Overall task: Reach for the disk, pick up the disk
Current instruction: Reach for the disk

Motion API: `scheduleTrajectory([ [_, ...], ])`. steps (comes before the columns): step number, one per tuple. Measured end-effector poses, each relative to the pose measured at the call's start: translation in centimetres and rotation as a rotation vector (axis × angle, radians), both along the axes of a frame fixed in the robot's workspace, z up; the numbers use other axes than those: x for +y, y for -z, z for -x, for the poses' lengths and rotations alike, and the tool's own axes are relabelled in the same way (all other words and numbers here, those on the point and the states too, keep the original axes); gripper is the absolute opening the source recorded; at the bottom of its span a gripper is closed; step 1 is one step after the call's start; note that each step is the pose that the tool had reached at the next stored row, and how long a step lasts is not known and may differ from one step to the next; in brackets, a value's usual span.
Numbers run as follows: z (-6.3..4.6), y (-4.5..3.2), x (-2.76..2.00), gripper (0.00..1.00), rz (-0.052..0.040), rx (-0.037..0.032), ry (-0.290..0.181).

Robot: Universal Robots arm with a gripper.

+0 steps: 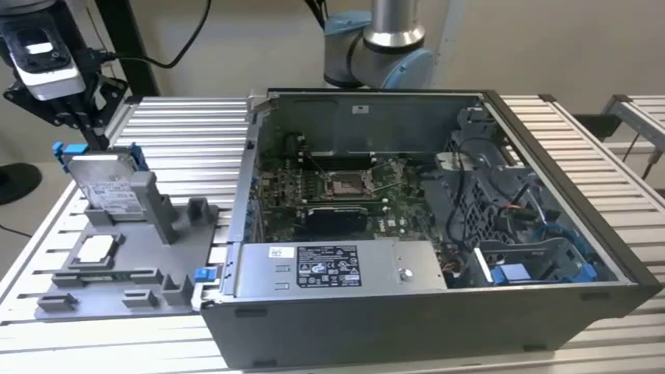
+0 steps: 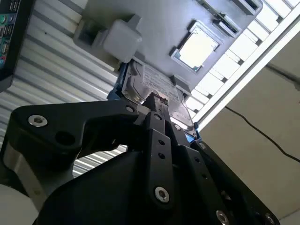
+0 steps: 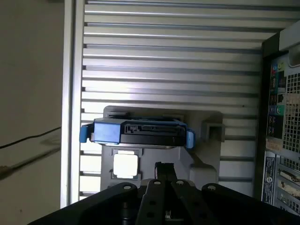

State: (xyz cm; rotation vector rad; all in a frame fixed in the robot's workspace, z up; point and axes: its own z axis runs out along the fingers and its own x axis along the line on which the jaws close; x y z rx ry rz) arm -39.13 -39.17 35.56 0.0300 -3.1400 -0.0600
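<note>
Exterior view. Found the gripper (image 1: 65, 109) at the exterior view's upper left, partly cut off by the picture's edge, its tip plain to see against the pale floor and table edge behind. Saw it above the disk (image 1: 104, 183) and apart from it, holding nothing. Found the disk upright in a slot of the grey holder (image 1: 124, 273) on the table (image 1: 177, 125), its lower part hidden in the slot and its blue bracket showing at the top. Noted a small square chip (image 1: 96, 249) lying flat in a recess of the same holder. Saw the open case (image 1: 437, 97) just beside the holder, with a board, cables and a blue bay (image 1: 519, 273) inside. Could not read the white labels on the disk or on the metal box (image 1: 327, 266) in the case.

Second wrist view. Saw the gripper (image 2: 156, 101) with its fingers pressed together, pinching nothing, the tip in front of the disk (image 2: 159, 86) and hiding part of it. Could not read the disk's label here either. Saw the chip (image 2: 196, 47) further off.

First wrist view. Saw the disk (image 3: 140, 132) edge-on in the holder, with the tip of the gripper (image 3: 164, 166) near it but not touching, beside the chip (image 3: 125, 165).
</note>
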Motion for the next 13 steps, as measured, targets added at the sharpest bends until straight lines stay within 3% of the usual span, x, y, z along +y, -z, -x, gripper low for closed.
scheduleTrajectory([
  [4, 0.0, 0.0, 0.37, 0.0, 0.0001, 0.0001, 0.0],
  [8, 0.1, 0.0, 1.7, 0.0, 0.0008, -0.0001, 0.0],
  [13, 1.2, 0.0, 1.97, 0.0, 0.0009, 0.0, 0.0],
])
